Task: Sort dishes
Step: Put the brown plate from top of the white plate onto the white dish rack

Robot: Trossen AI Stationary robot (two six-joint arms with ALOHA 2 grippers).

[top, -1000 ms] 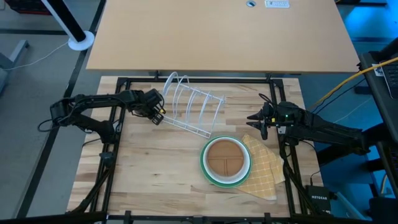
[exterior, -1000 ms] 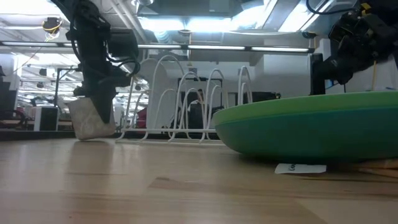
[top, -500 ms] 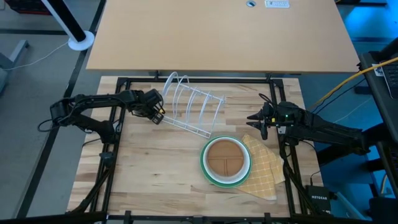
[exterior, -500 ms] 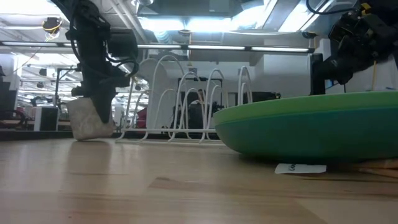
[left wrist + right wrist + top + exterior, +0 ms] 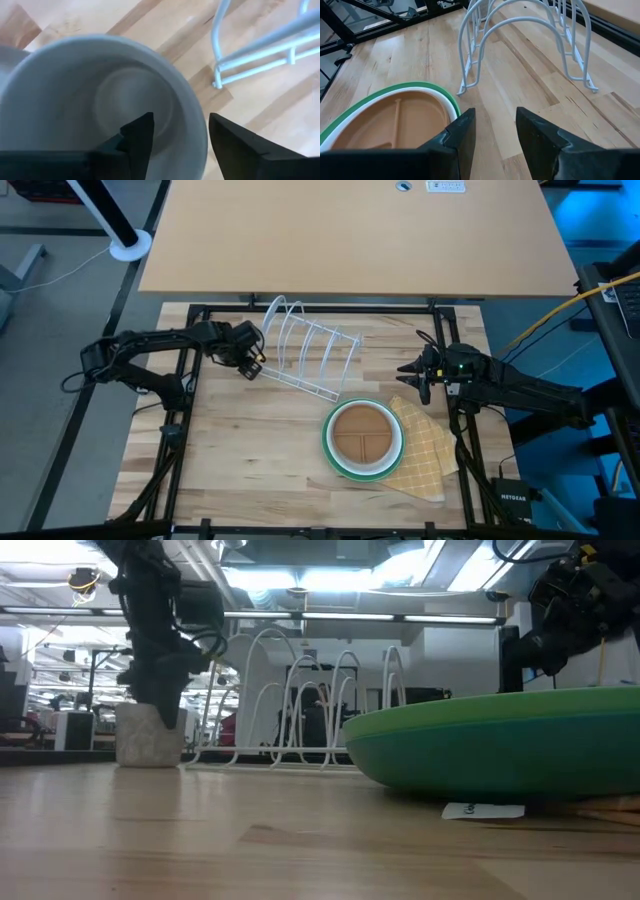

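Observation:
The small grey mug point(image 5: 148, 735) stands upright on its base on the table, left of the white wire rack point(image 5: 305, 350). My left gripper point(image 5: 180, 137) hangs open right above it, one finger inside the mug point(image 5: 100, 95) and one outside, the wall between them with no touch showing. A brown divided plate point(image 5: 365, 432) lies on top of a white and a green plate point(image 5: 500, 745), stacked partly on the yellow checked cloth point(image 5: 428, 452). My right gripper point(image 5: 413, 375) hovers open at the right, beyond the stack, with nothing between its fingers point(image 5: 492, 130).
The wire rack point(image 5: 520, 45) stands at the far middle of the table between both arms, its slots bare. Bare wood lies in front of the mug and left of the plate stack. Black frame rails point(image 5: 185, 430) run along the table's sides.
My left gripper has opened and let go of the mug. The mug, tilted a second ago with one edge of its base on the table, now stands upright on its base. The right arm has kept still.

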